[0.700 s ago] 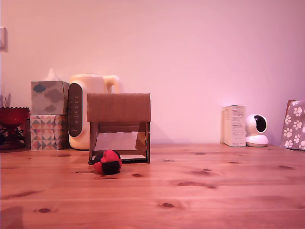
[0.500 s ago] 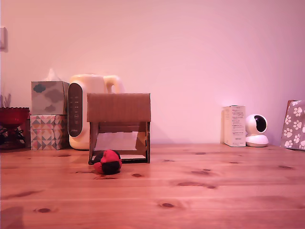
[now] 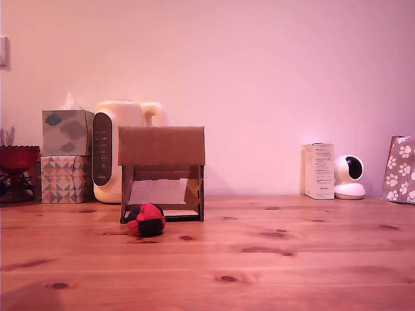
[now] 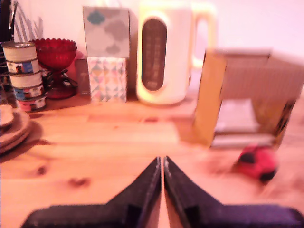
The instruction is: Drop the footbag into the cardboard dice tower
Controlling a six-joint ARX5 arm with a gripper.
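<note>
Pine boards, knotted and warm, make up the table that fills the lower part of my exterior view; on it stands the cardboard dice tower, its open front facing me so the pale ramp inside shows, and that ramp carries nothing that I can see; behind it is the cream kettle, and at the exterior view's left two stacked tissue boxes, the upper one with a tissue poking out, beside a red bowl whose contents I cannot make out; the footbag lies on the boards just in front of the tower's opening (low, not up where it must be dropped), so I judge the pickup not yet begun; my gripper shows its fingers pressed together on nothing, near the footbag but apart from it.
</note>
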